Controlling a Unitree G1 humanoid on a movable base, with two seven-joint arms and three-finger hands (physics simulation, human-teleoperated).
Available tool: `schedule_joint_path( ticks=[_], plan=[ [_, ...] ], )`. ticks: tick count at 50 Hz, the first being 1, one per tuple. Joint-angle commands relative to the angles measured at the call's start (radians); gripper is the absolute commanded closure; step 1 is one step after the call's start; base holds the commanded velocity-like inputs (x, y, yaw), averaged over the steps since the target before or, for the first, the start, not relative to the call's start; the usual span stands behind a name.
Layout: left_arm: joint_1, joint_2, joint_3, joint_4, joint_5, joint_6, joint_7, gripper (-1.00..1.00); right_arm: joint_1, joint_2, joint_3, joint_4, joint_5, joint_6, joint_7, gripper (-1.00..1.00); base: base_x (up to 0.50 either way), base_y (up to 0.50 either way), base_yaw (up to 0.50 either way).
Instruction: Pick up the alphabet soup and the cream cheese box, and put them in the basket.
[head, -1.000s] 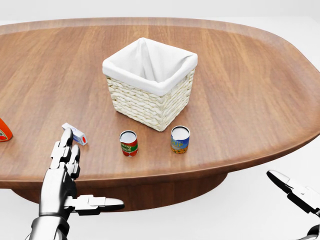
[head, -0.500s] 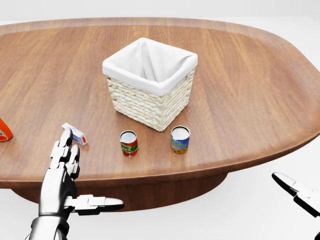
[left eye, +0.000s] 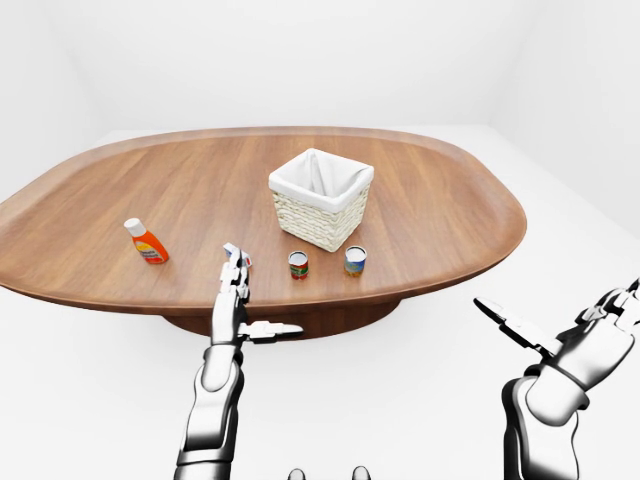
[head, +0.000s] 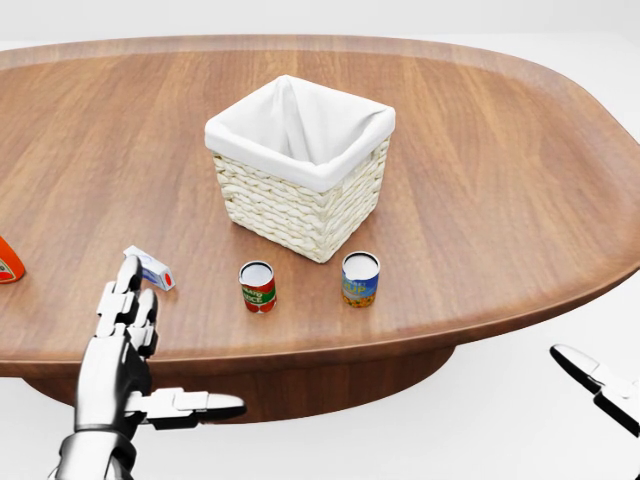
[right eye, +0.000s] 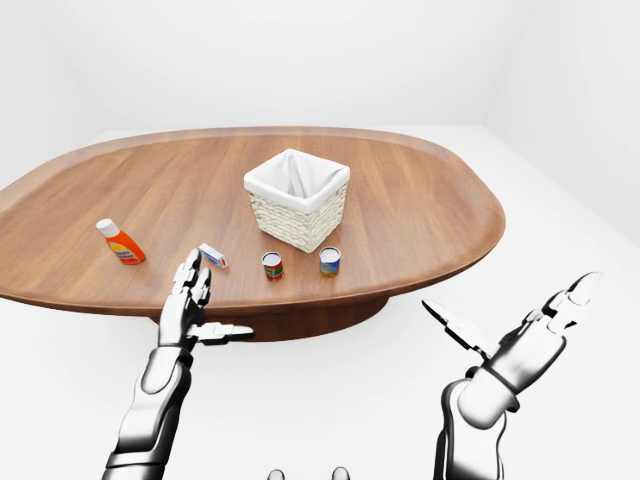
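In the head view, an orange bottle (head: 8, 262) is cut off by the left edge; it is shown whole only in the eye views. The left hand (head: 125, 345) is held flat and spread, thumb out to the right, with nothing grasped. Its fingertips are seen just below the cream cheese box (head: 149, 267), and contact cannot be judged. To the right, a red-labelled can (head: 258, 287), taken for the alphabet soup though its label is too small to read, is set beside a blue-and-yellow can (head: 360, 279), both just below the cloth-lined wicker basket (head: 300, 170) on the wooden table (head: 500, 200). The right hand (right eye: 545, 320) is splayed and empty off the table; in the head view only a fingertip is shown, at about the same height as half a second ago.
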Motion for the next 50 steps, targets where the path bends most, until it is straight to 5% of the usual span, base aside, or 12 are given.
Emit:
schedule_joint_path(
  ticks=[1, 33, 50],
  plan=[
    [-0.004, 0.001, 0.001, 0.014, 0.001, -0.012, 0.001, -1.0, 0.001, 0.002, -0.001, -0.003, -0.002, 0.001, 0.0, -1.0, 0.0, 0.0, 0.0],
    [-0.007, 0.001, 0.005, -0.001, -0.011, 0.008, 0.008, -1.0, 0.0, -0.001, 0.005, 0.005, -0.018, -0.003, 0.0, -1.0, 0.12, 0.0, 0.0],
    [-0.011, 0.002, 0.006, 0.015, -0.008, -0.005, 0.009, -1.0, 0.0, -0.002, 0.006, 0.015, -0.03, -0.014, 0.0, -1.0, 0.25, 0.0, 0.0]
  ],
)
